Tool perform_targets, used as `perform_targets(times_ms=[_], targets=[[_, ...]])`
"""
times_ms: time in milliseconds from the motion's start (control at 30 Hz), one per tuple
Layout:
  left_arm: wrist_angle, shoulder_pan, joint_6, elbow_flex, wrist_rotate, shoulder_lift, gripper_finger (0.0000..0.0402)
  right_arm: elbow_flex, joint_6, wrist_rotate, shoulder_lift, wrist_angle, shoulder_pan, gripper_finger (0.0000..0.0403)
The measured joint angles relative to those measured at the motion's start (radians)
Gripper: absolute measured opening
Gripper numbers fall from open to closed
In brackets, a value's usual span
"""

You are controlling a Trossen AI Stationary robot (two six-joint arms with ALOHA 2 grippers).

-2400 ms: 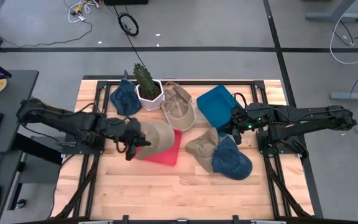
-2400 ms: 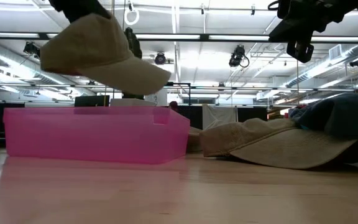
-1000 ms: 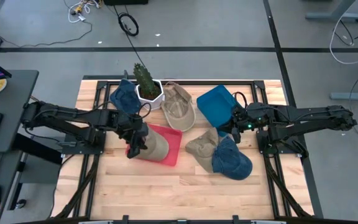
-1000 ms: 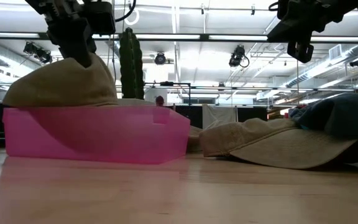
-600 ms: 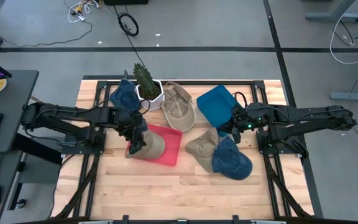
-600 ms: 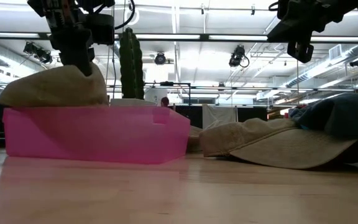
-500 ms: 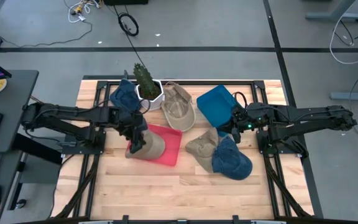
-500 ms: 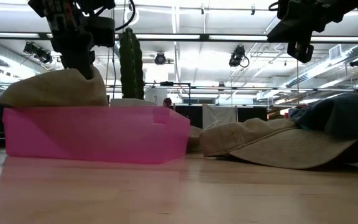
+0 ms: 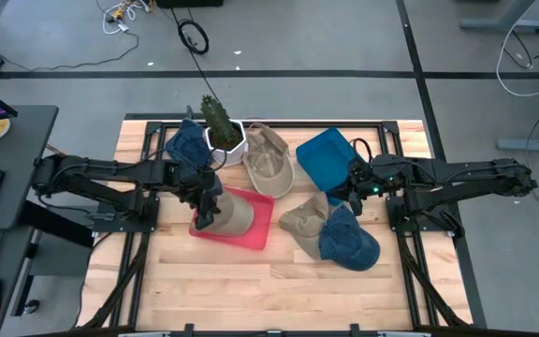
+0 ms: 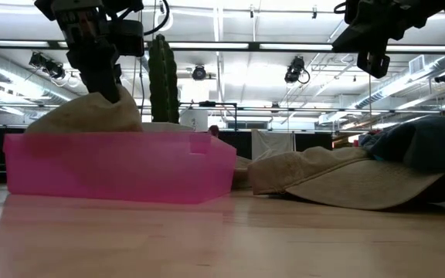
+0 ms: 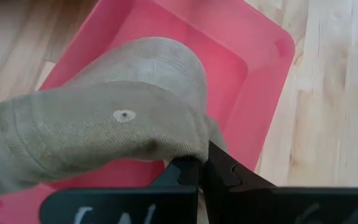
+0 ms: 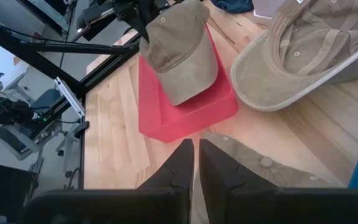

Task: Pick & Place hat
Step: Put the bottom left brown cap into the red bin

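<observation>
A tan cap [image 9: 231,214] sits crown-up in the pink bin [image 9: 256,234], and also shows in the low view [image 10: 87,116] and the right wrist view [image 12: 180,51]. My left gripper [image 9: 206,210] stands over the cap's left side, shut on it [image 11: 201,169]. My right gripper [image 9: 353,198] hangs shut [image 12: 195,157] above the table's right half, touching nothing. Under and near it lie another tan cap [image 9: 304,216] and a blue denim cap [image 9: 351,240], both resting on the table. My left gripper pinches the tan cap by the lower edge of its crown [image 11: 190,154] between the two fingers. The fingers [image 10: 103,73] come down from above. The cap sits crown-up with its underside in the pink bin [image 11: 261,93]; its top button [image 11: 124,115] faces up.
At the far side stand a cactus in a white pot [image 9: 221,131], a blue cap [image 9: 186,147], an upturned tan cap [image 9: 269,159] and a blue bin [image 9: 328,159]. Bare wood [image 9: 251,290] stretches along the near edge. Black frame rails [image 9: 138,243] flank both arms.
My left gripper has come down while staying shut on the tan cap. The cap's end that overhung the pink bin's left wall has drawn in over the bin, and the cap sits a little lower. The right arm has kept still.
</observation>
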Motion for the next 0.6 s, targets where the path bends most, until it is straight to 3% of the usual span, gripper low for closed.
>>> perform_targets(times_ms=[600], targets=[[-0.036,-0.002,-0.011,0.0,-0.012,0.0,0.0003,0.0,-0.006,0.0,0.0,0.0,0.0,0.0029]])
